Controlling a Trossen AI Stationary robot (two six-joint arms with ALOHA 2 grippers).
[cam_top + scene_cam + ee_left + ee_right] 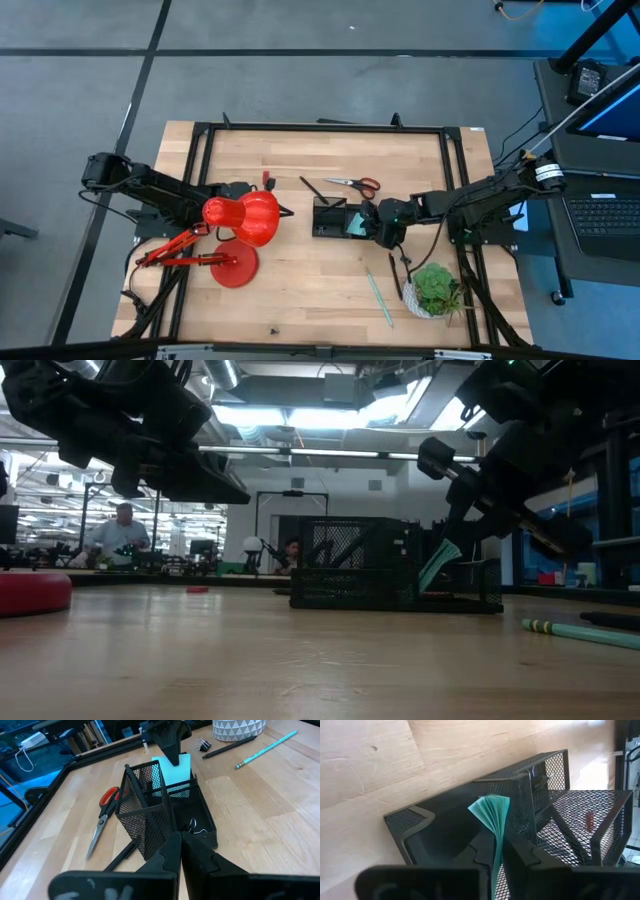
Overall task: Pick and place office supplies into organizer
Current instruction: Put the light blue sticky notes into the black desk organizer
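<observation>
Leftmost, we see the left arm reaching in from the table's left edge behind the red desk lamp [243, 222], whose round base [30, 592] sits on the wood. Its own wrist view shows the left gripper [180, 838] with fingers pressed together and nothing between them, hanging short of the organizer.

Next comes a thin black pen [313, 187], lying on a diagonal, and beside it the red-handled scissors [354, 183] — long axis running across the table, handles toward the right, blades pointing left. Both lie on the far side of the organizer, the scissors apart from it, the pen's near end reaching it.

At the middle stands the black mesh organizer [329, 217], a low tray with a taller mesh section at one end [142, 805]. The right gripper [497, 851] is at its right end, fingers narrow and pinching the teal sticky-note pad [493, 817] edge-on. The pad stands tilted, its free edge fanned and pointing down into the low compartment, its lower corner inside the mesh wall [438, 567].

Further right, near the front edge, a pale teal pencil [379, 296] lies on the wood, long axis running roughly front to back with a slight slant — just left of the potted plant [436, 288] in its white patterned pot. A dark pen [230, 747] and a small binder clip [203, 744] rest beside that pot.
</observation>
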